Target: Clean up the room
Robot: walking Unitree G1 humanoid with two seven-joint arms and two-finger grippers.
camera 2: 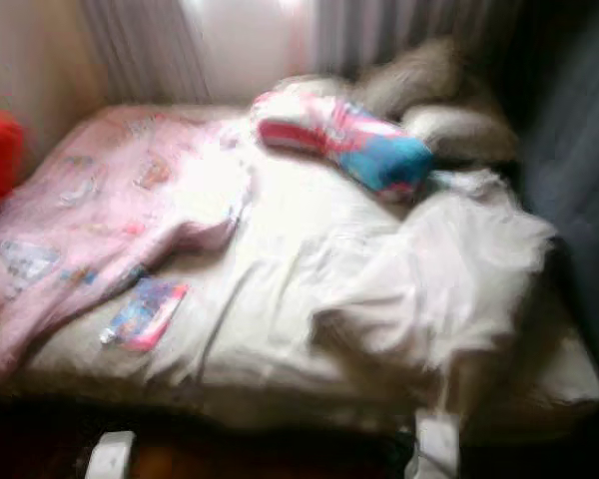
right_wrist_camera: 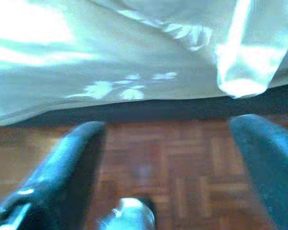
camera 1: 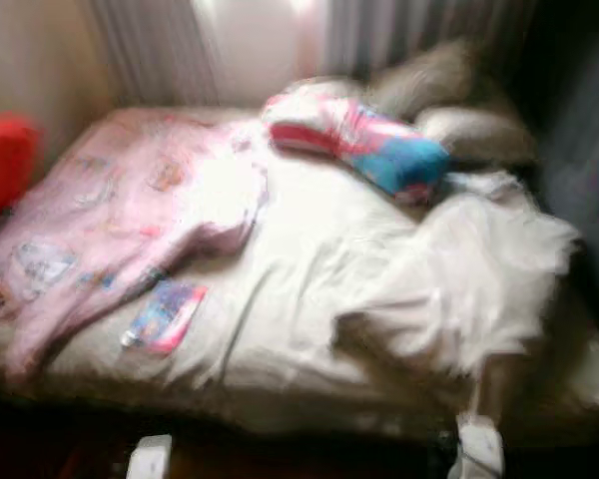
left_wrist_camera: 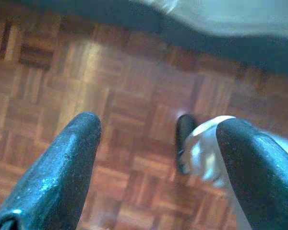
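The robot faces an unmade bed [camera 1: 280,329] — blurred in both eye views, so it is probably walking. From left to right: a red object [camera 1: 5,160] at the bed's edge, a pink printed blanket [camera 1: 110,220], a small colourful packet [camera 1: 165,314] on the sheet, a striped red-and-blue bundle [camera 1: 364,140], pillows [camera 1: 449,100], and a crumpled white duvet [camera 1: 459,279].

Left gripper [left_wrist_camera: 158,158]: fingers apart, empty, above parquet floor [left_wrist_camera: 110,96]. Right gripper [right_wrist_camera: 165,163]: fingers apart, empty, just below the hanging sheet [right_wrist_camera: 134,72].

Risks: the right gripper may snag the sheet on the rise; blur may cause a mis-aimed grasp.

Writing: the packet's print is illegible — no brand can be read.
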